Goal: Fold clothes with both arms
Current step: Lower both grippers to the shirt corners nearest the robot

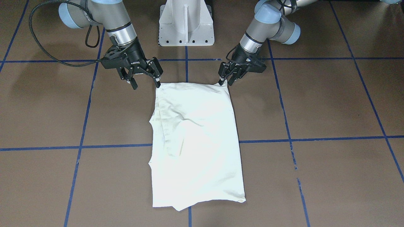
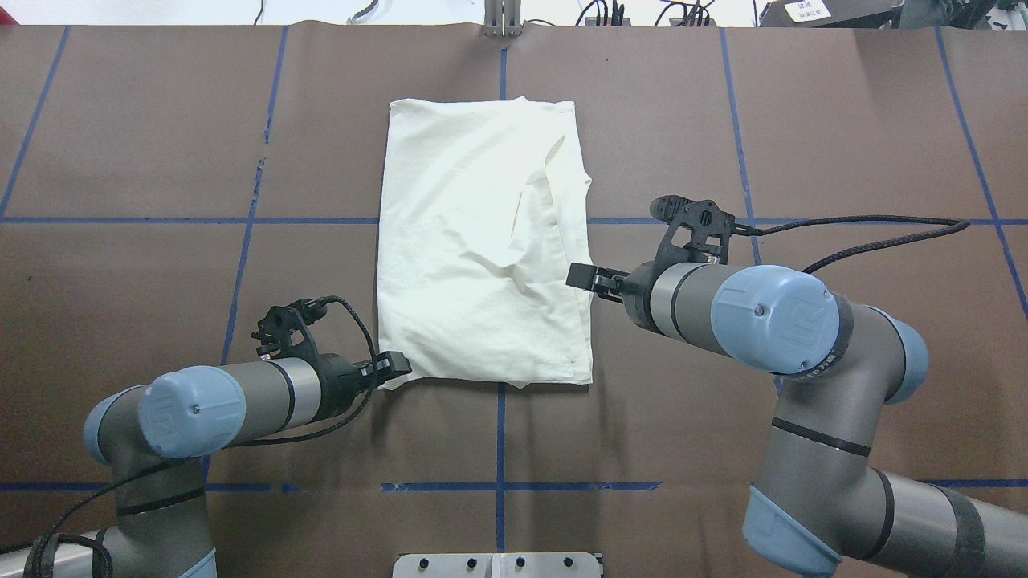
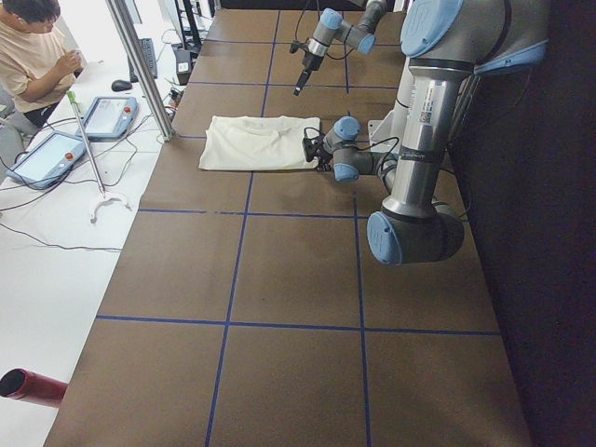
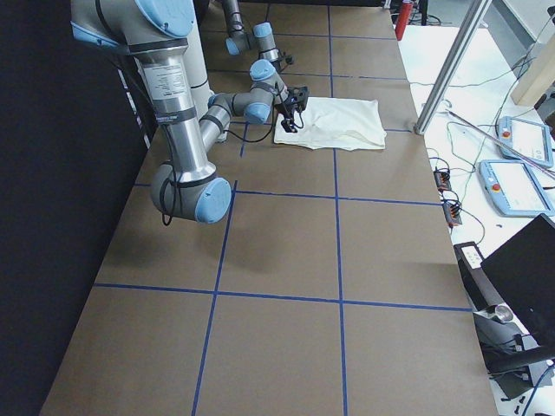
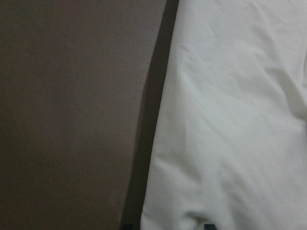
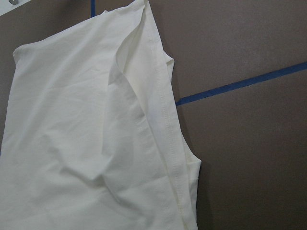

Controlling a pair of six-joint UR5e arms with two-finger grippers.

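A: Where's the left gripper?
B: Low, jaws half open at one near corner of the T-shirt. The right gripper hangs over the other near corner, jaws spread, empty.
A: Shirt?
B: Mid-table, narrow rectangle, plain side up. Probably the end-to-end fold next: right drops, grips, both carry the edge far.
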